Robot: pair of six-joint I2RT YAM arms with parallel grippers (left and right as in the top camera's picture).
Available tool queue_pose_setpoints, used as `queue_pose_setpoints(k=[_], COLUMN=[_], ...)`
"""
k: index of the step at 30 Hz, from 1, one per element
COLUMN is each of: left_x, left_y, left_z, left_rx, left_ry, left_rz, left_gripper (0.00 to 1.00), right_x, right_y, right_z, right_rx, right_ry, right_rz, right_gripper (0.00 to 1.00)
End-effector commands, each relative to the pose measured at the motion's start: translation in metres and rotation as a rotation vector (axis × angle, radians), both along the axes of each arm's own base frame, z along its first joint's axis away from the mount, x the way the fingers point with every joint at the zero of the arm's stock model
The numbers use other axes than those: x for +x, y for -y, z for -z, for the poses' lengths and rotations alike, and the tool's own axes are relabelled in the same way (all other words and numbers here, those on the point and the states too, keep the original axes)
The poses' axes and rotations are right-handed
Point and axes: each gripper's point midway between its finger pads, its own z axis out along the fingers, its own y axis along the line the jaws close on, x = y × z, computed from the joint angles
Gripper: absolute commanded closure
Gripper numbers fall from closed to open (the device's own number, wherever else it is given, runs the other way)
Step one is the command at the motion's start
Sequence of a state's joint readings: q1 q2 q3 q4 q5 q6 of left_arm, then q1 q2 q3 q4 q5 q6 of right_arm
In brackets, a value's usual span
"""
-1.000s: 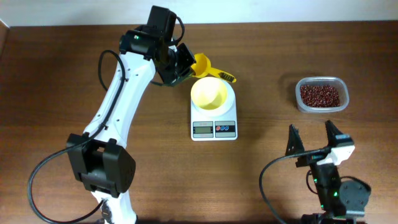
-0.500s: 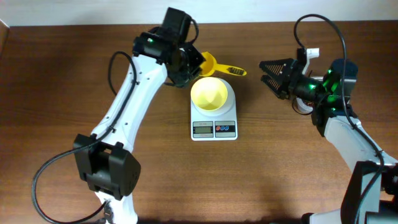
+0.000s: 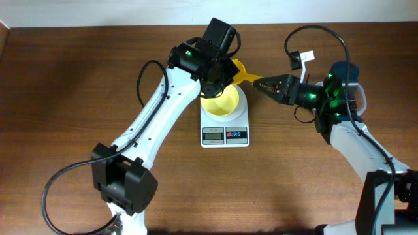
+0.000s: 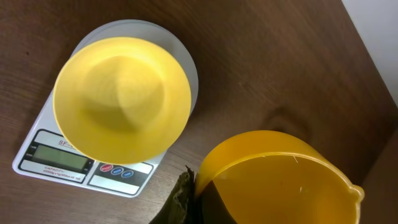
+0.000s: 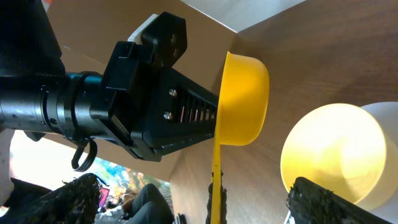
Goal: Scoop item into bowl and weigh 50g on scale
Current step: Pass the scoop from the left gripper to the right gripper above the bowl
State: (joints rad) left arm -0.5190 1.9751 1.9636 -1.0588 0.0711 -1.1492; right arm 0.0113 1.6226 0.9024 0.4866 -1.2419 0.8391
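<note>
Handover: my left gripper is clenching the scoop at the bowl's 1 o'clock, spread right gripper needing its handle.

Table: dark wood, you see fine grain, matt with a faint sheen. Bowl: pale yellow plastic, smooth, softly glossy. Scale: white plastic, smooth, satin; its display reads grey and flat. Scoop: deeper yellow plastic, glossy, a few fine marks on the wall. Left arm: your white shells are glossy plastic, joints matt black. Right gripper pads: black, rough, grainy.
</note>
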Motion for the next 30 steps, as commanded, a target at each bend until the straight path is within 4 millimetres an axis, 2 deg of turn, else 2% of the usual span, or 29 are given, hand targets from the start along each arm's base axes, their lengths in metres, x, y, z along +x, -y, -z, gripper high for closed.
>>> queue_pose_setpoints(k=[1,4,8,15,18,22,23,30], left_x=[-0.004,-0.009,-0.009,-0.009,-0.01,-0.018,-0.019,-0.019], left_y=[0.009,0.016,0.016,0.016,0.018,0.03,0.031,0.031], left_z=[-0.002,-0.002,-0.002,-0.001,0.0,0.0,0.0,0.0], left_rx=[-0.022,-0.067,-0.101,-0.106,-0.103,-0.096,-0.096,-0.096], left_ry=[-0.011,-0.049,-0.077,-0.084,-0.084,-0.082,-0.082,-0.082], left_rz=[0.006,-0.083,-0.162,-0.179,-0.174,-0.146,-0.143,-0.143], left_gripper=[1.0,1.0,1.0,1.0,1.0,1.0,1.0,1.0], right_x=[0.007,0.009,0.013,0.021,0.022,0.019,0.019,0.019], right_y=[-0.002,-0.001,0.0,0.003,0.003,-0.007,-0.006,-0.007], right_z=[-0.004,-0.007,-0.018,-0.023,-0.026,-0.026,-0.026,-0.026], right_rx=[-0.017,-0.018,-0.001,0.029,0.031,0.03,0.03,0.03], right_ry=[0.055,0.072,0.113,0.062,0.081,0.082,0.082,0.081], right_rz=[0.029,0.037,0.053,0.11,0.111,0.097,0.097,0.093], right_gripper=[0.01,0.01,0.01,0.0,0.13,0.18,0.26,0.54])
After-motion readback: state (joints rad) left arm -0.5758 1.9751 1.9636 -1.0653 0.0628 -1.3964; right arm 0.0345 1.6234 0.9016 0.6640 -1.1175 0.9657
